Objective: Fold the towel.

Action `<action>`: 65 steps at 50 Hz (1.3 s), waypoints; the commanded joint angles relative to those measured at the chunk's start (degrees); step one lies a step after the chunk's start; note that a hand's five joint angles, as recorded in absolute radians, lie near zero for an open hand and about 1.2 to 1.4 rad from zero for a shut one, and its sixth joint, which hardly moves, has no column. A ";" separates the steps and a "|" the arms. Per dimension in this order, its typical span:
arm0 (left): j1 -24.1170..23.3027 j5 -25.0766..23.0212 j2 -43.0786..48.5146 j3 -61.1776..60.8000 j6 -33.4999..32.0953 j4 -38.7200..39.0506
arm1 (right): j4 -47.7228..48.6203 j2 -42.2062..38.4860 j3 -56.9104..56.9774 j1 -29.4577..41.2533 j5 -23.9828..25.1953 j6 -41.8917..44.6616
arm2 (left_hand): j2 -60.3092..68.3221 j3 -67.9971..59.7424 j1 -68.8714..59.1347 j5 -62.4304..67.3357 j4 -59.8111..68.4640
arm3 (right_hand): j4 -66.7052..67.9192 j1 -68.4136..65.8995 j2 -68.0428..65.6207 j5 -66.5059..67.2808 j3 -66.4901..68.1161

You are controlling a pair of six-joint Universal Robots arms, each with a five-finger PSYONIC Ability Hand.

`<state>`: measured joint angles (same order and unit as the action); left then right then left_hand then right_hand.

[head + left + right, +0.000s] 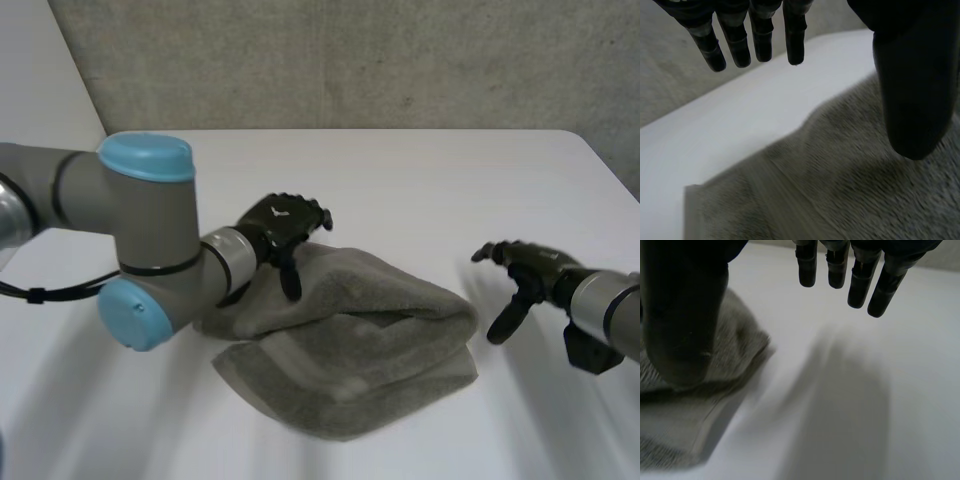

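Observation:
A grey towel (pixel 345 340) lies folded over in a thick bundle on the white table (pixel 430 180). My left hand (pixel 282 226) hovers over the towel's far left corner, fingers straight and apart from the thumb, holding nothing. In the left wrist view its fingers (pixel 755 35) hang above bare table and its thumb (pixel 912 85) above the towel (pixel 840 185). My right hand (pixel 525 270) is off the towel's right end, open and empty. The right wrist view has its fingers (pixel 850 270) over bare table and its thumb (pixel 682 315) above the towel's edge (pixel 685 405).
A grey textured wall (pixel 340 60) runs behind the table's far edge. The table's right edge (pixel 610 165) slants down at the far right. Bare table lies in front of the towel and between the towel and my right hand.

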<state>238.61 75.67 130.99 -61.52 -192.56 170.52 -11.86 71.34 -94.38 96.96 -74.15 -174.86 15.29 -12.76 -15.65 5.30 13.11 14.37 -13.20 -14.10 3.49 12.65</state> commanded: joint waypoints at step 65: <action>4.76 15.30 -28.70 -34.30 5.17 19.59 | -1.93 16.37 -4.59 12.12 5.34 37.43 | 19.17 2.76 -18.81 19.16 -3.11 | -4.37 3.20 4.10 -3.49 -2.65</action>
<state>243.61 90.97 98.66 -99.95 -187.41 189.91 -14.55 83.42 -101.27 110.42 -69.62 -129.48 38.93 -12.76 -38.33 27.83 13.11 14.37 -22.63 -21.41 7.90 12.65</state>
